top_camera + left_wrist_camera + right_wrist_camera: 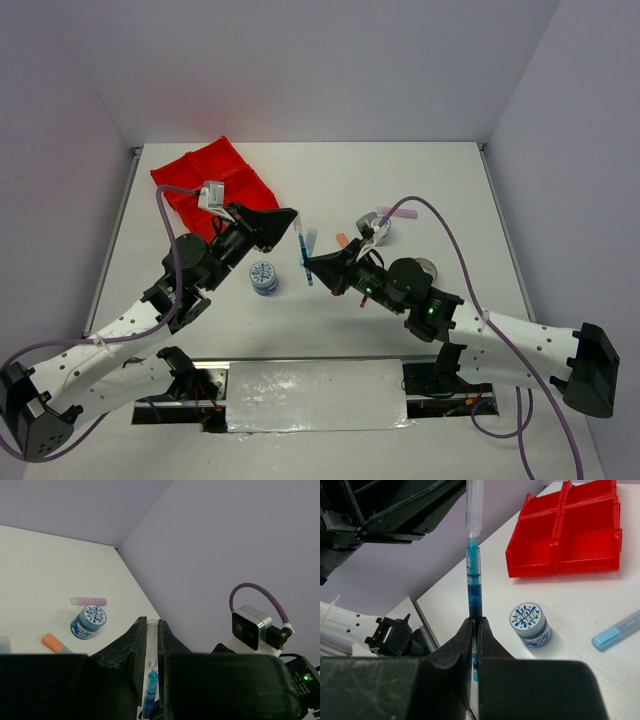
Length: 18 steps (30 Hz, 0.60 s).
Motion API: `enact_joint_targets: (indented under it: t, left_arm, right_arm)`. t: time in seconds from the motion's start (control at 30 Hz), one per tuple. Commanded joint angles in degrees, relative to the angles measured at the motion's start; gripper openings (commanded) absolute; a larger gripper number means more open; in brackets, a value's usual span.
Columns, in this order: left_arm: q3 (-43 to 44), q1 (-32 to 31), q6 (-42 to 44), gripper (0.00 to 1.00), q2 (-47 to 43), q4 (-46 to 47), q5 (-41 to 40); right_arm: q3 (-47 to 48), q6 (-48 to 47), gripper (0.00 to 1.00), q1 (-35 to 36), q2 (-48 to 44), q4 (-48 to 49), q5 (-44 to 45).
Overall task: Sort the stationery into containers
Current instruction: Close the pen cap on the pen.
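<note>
A thin blue pen (474, 580) stands off the table between both arms. My right gripper (475, 622) is shut on its blue barrel (306, 268). My left gripper (151, 626) is shut on the pen's clear cap (151, 630), which meets the pen's tip (473, 539); I cannot tell whether they are joined. The red four-compartment tray (215, 185) sits at the back left (570, 535). One blue-white tub (263, 277) stands on the table just below the left gripper (297, 224), left of the right gripper (309, 266).
A second tub (89, 621) stands behind the right arm, with a pink stick (88, 601) beyond it and an orange-tipped stick (55, 643) beside it. A light-blue stick (617, 632) lies right of the near tub (530, 625). The table's walls stand on three sides.
</note>
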Motion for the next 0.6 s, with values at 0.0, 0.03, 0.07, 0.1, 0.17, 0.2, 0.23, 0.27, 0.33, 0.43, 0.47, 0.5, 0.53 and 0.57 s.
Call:
enact_joint_targets:
  t: [0.0, 0.03, 0.07, 0.1, 0.17, 0.2, 0.23, 0.27, 0.33, 0.43, 0.47, 0.5, 0.53, 0.57]
  left_arm:
    - [1.0, -0.3, 1.5, 0.00, -0.6, 3.5, 0.2]
    - [1.1, -0.3, 1.5, 0.00, -0.5, 3.5, 0.5]
    - [1.1, -0.3, 1.5, 0.00, -0.5, 3.5, 0.5]
    - [1.1, -0.3, 1.4, 0.00, -0.5, 3.5, 0.6]
    - [1.2, -0.3, 1.4, 0.00, -0.6, 3.4, 0.5]
    - [1.1, -0.3, 1.5, 0.00, -0.6, 3.4, 0.6]
    - [1.2, -0.3, 1.5, 0.00, -0.7, 3.3, 0.5]
    - [1.1, -0.3, 1.5, 0.00, -0.7, 3.3, 0.5]
    - [1.0, -0.3, 1.5, 0.00, -0.9, 3.2, 0.5]
    - [0.9, -0.3, 1.5, 0.00, -0.9, 3.1, 0.6]
    - [0.8, -0.3, 1.4, 0.00, -0.9, 3.1, 0.6]
    - [0.8, -0.3, 1.4, 0.00, -0.9, 3.1, 0.7]
    - [0.8, -0.3, 1.4, 0.00, -0.9, 3.1, 0.6]
    - [0.7, -0.3, 1.3, 0.00, -0.9, 3.2, 0.6]
  right_arm:
    - [3.5, -1.2, 0.00, 0.5, 0.5, 0.7, 1.4]
    - [3.7, -1.2, 0.00, 0.5, 0.7, 0.6, 1.5]
    - [3.7, -1.3, 0.00, 0.5, 0.8, 0.6, 1.6]
    - [3.9, -1.4, 0.00, 0.5, 1.0, 0.7, 1.7]
    - [4.3, -1.6, 0.00, 0.5, 1.3, 0.5, 2.0]
    - [4.4, -1.7, 0.00, 0.5, 1.3, 0.5, 2.2]
    - [4.5, -1.7, 0.00, 0.5, 1.5, 0.6, 2.2]
    - [4.5, -1.7, 0.00, 0.5, 1.6, 0.8, 2.2]
    - [4.7, -1.7, 0.00, 0.5, 1.8, 0.9, 2.6]
    - [5.1, -1.9, 0.00, 0.5, 2.0, 0.8, 3.2]
    - [5.4, -1.8, 0.00, 0.6, 2.0, 0.7, 3.3]
    - [5.6, -2.0, 0.00, 0.6, 2.1, 0.6, 3.2]
    - [5.8, -2.0, 0.00, 0.5, 2.3, 0.6, 3.2]
    - [5.9, -1.9, 0.00, 0.5, 2.4, 0.7, 3.3]
